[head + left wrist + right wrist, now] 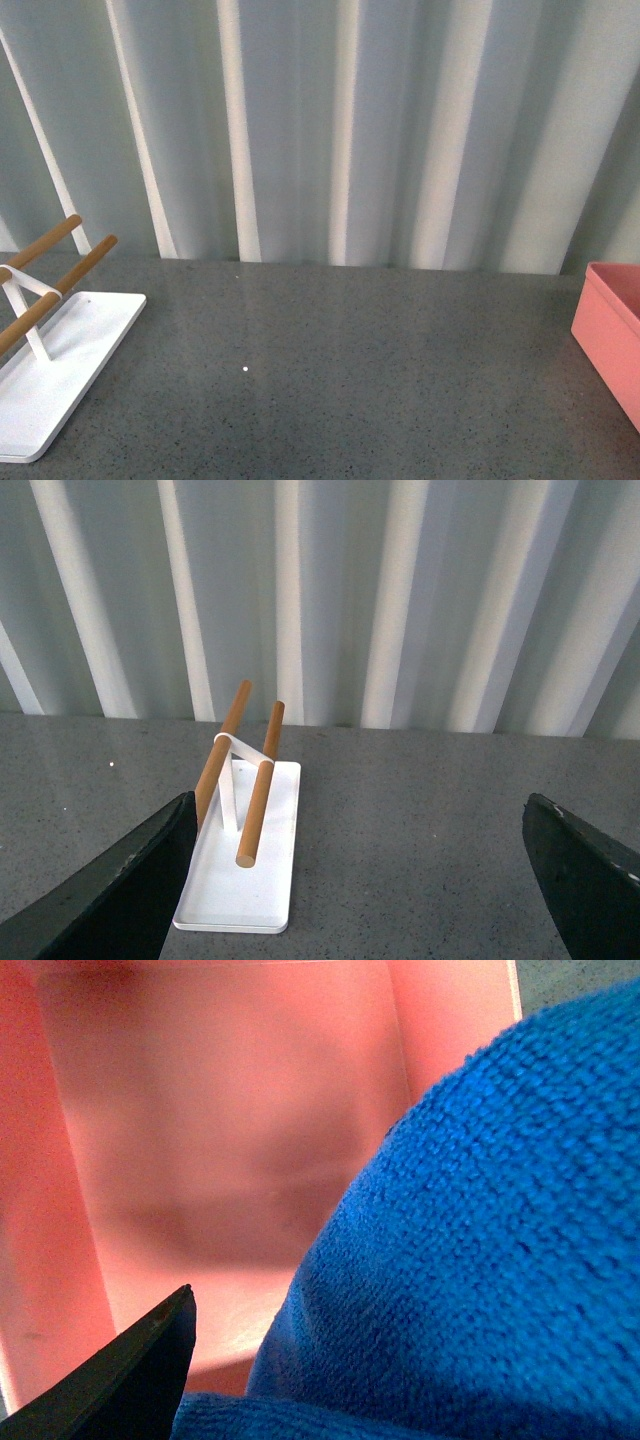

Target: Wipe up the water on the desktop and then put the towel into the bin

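Observation:
The bright blue towel (480, 1260) fills much of the right wrist view, bunched up close to the camera and lying over the inside of the salmon-pink bin (200, 1110). My right gripper (370, 1400) is open; only one dark finger (140, 1380) shows, the other is hidden behind the cloth. In the front view the bin (612, 330) stands at the right edge of the speckled grey desktop (330, 370). My left gripper (365, 880) hangs open over bare desktop (420, 820) with nothing between its fingers (120, 890). Neither arm shows in the front view.
A flat white stand with wooden bars (60, 370) sits at the left of the desktop, and it lies just ahead of the left gripper as the white stand (245, 860). A ribbed pale wall (330, 130) closes the back. A tiny bright spot (245, 370) marks the desktop.

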{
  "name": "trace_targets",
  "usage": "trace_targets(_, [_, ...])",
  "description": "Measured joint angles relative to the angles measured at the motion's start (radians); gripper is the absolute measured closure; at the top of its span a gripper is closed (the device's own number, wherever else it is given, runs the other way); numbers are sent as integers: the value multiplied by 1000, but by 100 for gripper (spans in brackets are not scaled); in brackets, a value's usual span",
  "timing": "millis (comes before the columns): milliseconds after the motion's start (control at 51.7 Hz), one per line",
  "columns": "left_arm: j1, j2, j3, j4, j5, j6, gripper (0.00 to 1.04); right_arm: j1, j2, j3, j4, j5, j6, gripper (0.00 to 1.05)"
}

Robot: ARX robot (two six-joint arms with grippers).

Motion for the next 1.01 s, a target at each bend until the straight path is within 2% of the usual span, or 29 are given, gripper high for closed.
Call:
trace_targets(135, [0, 0, 0, 0, 0, 0, 7, 11, 2, -13, 7, 21, -21, 7])
trace_targets(309, [0, 0, 0, 0, 0, 0, 7, 24, 2, -25, -22, -41, 19, 7])
trace_targets(406, [0, 0, 0, 0, 0, 0, 7, 31, 2, -24, -42, -117, 70, 7])
trace_targets(638, [0, 0, 0, 0, 0, 0, 7, 34, 16, 32, -74, -154, 154, 7])
trace_targets(754, [0, 0, 0, 0, 0, 0, 7, 23, 38, 86, -87, -150, 175, 7])
trace_targets(1006, [0, 0, 0, 0, 0, 0, 7, 18, 78, 39, -8, 3, 87, 7])
